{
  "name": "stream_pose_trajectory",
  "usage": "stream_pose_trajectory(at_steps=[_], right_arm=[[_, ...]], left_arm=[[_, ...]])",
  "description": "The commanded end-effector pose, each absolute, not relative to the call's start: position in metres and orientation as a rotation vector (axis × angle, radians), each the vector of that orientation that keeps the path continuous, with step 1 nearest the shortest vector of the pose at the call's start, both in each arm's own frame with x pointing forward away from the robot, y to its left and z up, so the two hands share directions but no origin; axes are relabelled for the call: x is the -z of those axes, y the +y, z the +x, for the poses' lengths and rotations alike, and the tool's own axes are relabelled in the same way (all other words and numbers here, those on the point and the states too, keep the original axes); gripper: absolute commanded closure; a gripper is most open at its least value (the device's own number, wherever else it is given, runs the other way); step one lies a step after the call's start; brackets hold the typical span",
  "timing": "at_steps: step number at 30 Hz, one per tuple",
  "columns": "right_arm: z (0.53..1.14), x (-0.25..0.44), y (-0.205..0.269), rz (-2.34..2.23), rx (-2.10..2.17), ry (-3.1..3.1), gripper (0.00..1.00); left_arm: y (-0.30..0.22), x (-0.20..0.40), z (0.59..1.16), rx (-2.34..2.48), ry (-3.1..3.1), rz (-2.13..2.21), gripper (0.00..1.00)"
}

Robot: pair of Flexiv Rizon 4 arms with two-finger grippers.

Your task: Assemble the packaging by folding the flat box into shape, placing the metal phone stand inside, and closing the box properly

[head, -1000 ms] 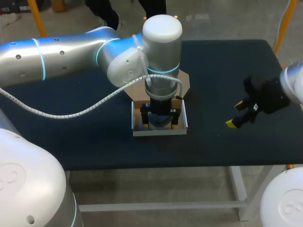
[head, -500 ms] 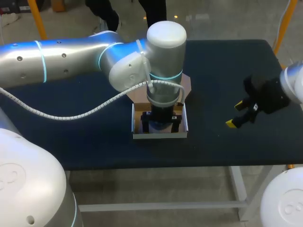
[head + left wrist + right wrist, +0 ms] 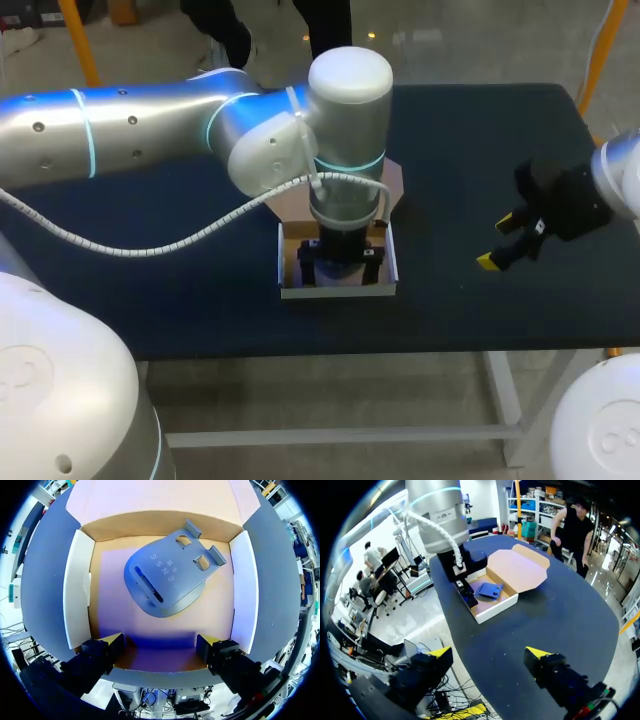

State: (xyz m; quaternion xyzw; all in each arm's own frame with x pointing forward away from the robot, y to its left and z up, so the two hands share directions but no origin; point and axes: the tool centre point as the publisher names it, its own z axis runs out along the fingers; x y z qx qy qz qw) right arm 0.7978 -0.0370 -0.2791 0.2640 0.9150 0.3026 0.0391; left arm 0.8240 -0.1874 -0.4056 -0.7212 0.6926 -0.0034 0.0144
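We judge the task about two thirds done: the box (image 3: 338,290) is folded into shape and the stand (image 3: 170,577) already lies inside it. Only the closing is left, since the lid (image 3: 155,495) stands open, laid back flat beyond the far wall.

Our left gripper (image 3: 160,645) reaches down into the box just inside its near wall with its fingers spread wide and nothing between them. The stand lies just ahead of them on the box floor, touching neither.

The stand lies flat, plate upward. Its long axis runs askew across the floor rather than square to the walls: the rounded end is nearer the fingers, and the notched end points away towards the lid's hinge.

Our right gripper (image 3: 489,653) is well apart from the box, its fingers likewise spread and empty.
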Motion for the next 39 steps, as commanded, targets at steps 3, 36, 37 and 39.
stream_pose_trajectory(at_steps=[3, 36, 37, 39], right_arm=[[0.797, 0.278, -0.039, 0.806, -0.934, 2.806, 0.0], [0.797, 0.278, -0.039, 0.806, -0.934, 2.806, 0.0], [0.797, 0.278, -0.039, 0.806, -0.934, 2.806, 0.0], [0.797, 0.278, -0.039, 0.806, -0.934, 2.806, 0.0]], left_arm=[[-0.184, 0.406, 0.814, 0.034, 2.147, -2.247, 0.0], [-0.183, 0.408, 0.778, 0.055, 2.138, -2.259, 0.0], [-0.183, 0.407, 0.778, 0.056, 2.137, -2.259, 0.0], [-0.183, 0.406, 0.777, 0.065, 2.133, -2.259, 0.0]])
